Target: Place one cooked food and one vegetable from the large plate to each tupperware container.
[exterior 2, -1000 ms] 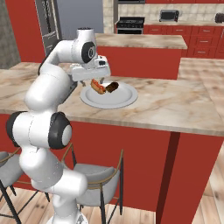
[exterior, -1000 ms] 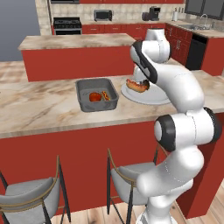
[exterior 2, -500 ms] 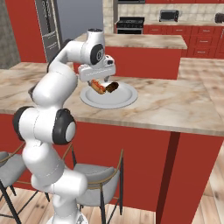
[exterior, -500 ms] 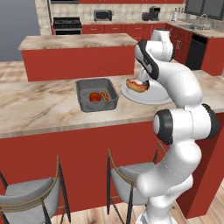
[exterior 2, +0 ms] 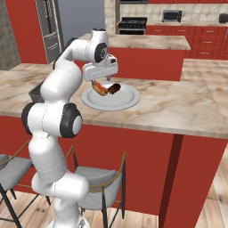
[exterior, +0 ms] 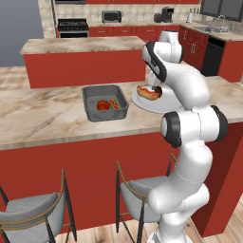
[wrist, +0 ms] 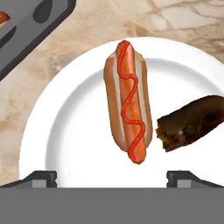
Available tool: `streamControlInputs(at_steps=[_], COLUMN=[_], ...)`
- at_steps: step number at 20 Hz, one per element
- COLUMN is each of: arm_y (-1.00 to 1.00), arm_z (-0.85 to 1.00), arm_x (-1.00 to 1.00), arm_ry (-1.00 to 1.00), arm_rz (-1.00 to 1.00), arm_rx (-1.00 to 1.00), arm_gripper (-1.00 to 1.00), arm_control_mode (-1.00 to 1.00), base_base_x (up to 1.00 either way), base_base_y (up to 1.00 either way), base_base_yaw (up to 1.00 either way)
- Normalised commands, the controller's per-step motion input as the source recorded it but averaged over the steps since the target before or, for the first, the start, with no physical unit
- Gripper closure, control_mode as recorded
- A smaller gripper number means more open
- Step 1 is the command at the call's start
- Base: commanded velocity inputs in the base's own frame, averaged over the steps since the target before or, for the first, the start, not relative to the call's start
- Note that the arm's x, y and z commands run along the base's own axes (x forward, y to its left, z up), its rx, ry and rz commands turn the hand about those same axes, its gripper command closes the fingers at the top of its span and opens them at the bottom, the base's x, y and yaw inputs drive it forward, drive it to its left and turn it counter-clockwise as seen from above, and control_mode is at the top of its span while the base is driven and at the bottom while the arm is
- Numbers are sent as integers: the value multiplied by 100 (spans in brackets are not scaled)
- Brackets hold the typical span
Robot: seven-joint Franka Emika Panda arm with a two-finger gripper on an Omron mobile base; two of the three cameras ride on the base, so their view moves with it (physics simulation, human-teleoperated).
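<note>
The large white plate [wrist: 65,131] lies on the marble counter, with a hot dog [wrist: 127,118] striped with ketchup at its middle and a dark brown chunk of food [wrist: 192,122] beside it. My gripper [wrist: 111,177] hangs just above the plate [exterior 2: 119,101], open, its fingertips [wrist: 41,177] wide apart on either side of the hot dog [exterior 2: 100,90] and holding nothing. The dark tupperware container [exterior: 105,102] stands left of the plate [exterior: 144,104]; inside are a red round item [exterior: 102,105] and a small orange-red piece [exterior: 114,103]. The paler container is out of view.
Two stools [exterior: 137,194] stand below the counter's front edge. A second red island [exterior: 85,57] runs behind the counter. Bare marble [exterior 2: 187,111] stretches to the right of the plate.
The arm's upper links have swung more upright. The hand has stayed over the plate with the fingers open, and the food has not moved.
</note>
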Motion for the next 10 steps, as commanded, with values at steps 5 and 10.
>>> streamControlInputs(at_steps=[5,10], arm_y=[0,0], arm_z=[-13,-18], arm_x=[9,11], arm_ry=[0,1], arm_rz=[3,0], arm_rx=[0,0], arm_gripper=[-100,-100], arm_control_mode=[-100,-100], base_base_x=[0,0], base_base_y=[0,0], base_base_yaw=[0,0])
